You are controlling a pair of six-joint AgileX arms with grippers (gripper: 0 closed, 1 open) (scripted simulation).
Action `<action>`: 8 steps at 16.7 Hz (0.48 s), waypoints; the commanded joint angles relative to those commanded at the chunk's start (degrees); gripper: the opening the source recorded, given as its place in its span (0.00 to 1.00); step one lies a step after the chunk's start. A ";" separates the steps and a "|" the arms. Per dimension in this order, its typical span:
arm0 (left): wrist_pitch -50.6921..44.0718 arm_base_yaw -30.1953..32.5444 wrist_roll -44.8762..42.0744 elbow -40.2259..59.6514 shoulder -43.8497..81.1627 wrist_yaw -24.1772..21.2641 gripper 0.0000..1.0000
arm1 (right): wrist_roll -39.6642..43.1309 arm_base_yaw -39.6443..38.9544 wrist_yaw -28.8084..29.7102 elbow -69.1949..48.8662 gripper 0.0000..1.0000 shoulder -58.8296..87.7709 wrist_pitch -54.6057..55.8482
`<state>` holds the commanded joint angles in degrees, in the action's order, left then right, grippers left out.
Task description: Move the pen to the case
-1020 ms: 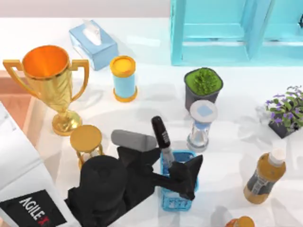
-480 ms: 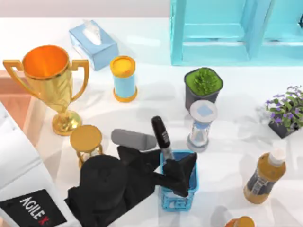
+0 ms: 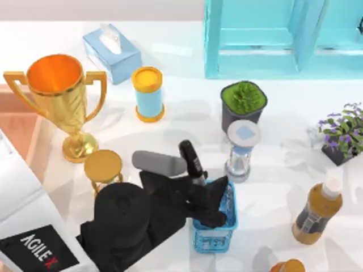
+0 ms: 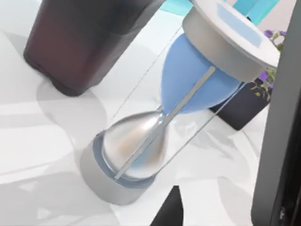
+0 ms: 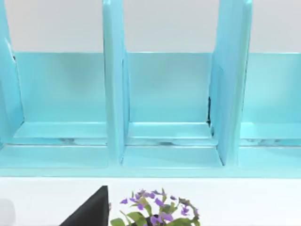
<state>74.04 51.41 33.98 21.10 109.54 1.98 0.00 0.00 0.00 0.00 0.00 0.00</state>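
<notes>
Black-capped pen (image 3: pixel 191 158) in left claw (image 3: pixel 209 199)

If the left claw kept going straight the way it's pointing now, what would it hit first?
Probably the blue hourglass, straight ahead of the left claw at the pen in the blue basket; depth is uncertain.

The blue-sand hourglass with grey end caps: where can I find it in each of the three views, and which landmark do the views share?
Top view: the blue-sand hourglass with grey end caps stands right of centre, just beyond the blue mesh basket.
Left wrist view: the hourglass is seen close up, tilted across the picture.
Right wrist view: not in it.
Shared landmark: the purple-flowered plant.
</notes>
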 joint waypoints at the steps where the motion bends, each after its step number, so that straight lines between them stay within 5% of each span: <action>1: 0.00 0.00 0.00 0.00 0.00 0.00 0.00 | 0.00 0.00 0.00 0.00 1.00 0.00 0.00; 8: 0.30 -0.58 -0.34 0.37 -1.22 0.18 0.00 | 0.00 0.00 0.00 0.00 1.00 0.00 0.00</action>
<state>74.34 50.83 33.63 21.47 108.32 2.15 0.00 0.00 0.00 0.00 0.00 0.00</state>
